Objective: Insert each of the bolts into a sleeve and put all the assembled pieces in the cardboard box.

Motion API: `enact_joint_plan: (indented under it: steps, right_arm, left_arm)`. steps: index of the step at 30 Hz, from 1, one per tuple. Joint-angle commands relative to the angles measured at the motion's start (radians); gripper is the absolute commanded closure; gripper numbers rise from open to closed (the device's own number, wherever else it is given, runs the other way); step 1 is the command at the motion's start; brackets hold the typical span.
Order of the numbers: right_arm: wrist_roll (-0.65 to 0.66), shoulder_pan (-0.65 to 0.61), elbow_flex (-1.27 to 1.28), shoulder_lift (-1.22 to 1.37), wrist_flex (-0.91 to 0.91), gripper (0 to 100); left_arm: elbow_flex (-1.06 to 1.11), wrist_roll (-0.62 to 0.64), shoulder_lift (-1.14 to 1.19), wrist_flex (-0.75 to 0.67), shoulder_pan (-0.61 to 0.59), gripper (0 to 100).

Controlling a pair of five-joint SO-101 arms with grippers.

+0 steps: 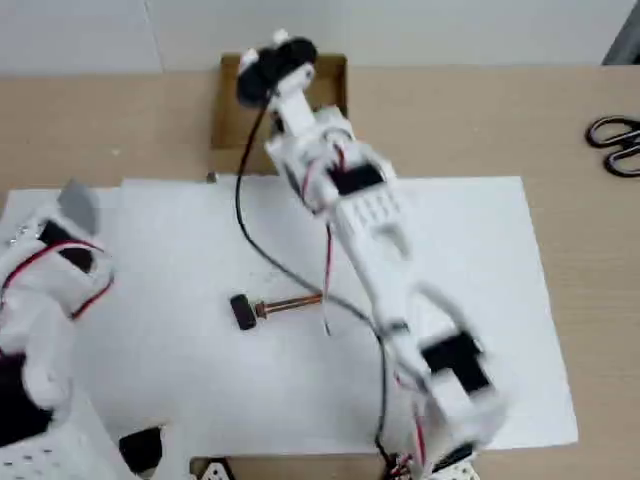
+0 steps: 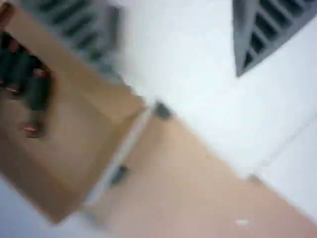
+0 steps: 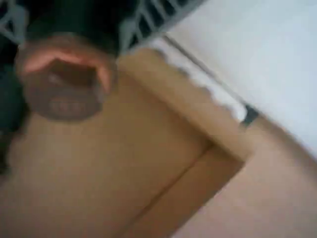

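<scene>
White paper at centre carries one bolt, not yet boxed. Right gripper clamps a piece over the box, upper centre, with other pieces already inside. Left gripper gapes wide, empty.

A light wood table was seen w/ a white paper sheet laid across its middle. Scissors were left nr the right edge. A pale wall was seen behind.
</scene>
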Motion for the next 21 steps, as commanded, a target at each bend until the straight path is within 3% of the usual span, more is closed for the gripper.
enact_joint_plan:
  steps: [1,5,9,14,21]
  right_arm:
    - [0.018,0.016,-0.575,0.34,0.122,99.7]
    - [0.109,0.03,-1.008,0.685,0.202,99.7]
    - [0.133,0.033,-1.287,0.905,0.217,99.7]
    - [0.138,0.048,-1.382,0.958,0.213,99.7]
    - [0.144,0.056,-1.286,1.015,0.194,98.0]
  left_arm:
    - [0.053,-0.018,0.018,0.021,-0.075,99]
    - [0.108,-0.018,0.018,0.084,-0.133,99]
    - [0.107,-0.063,0.008,0.112,-0.158,99]
    - [0.113,-0.094,-0.091,0.107,-0.147,99]
    - [0.113,-0.095,-0.172,0.107,-0.066,99]
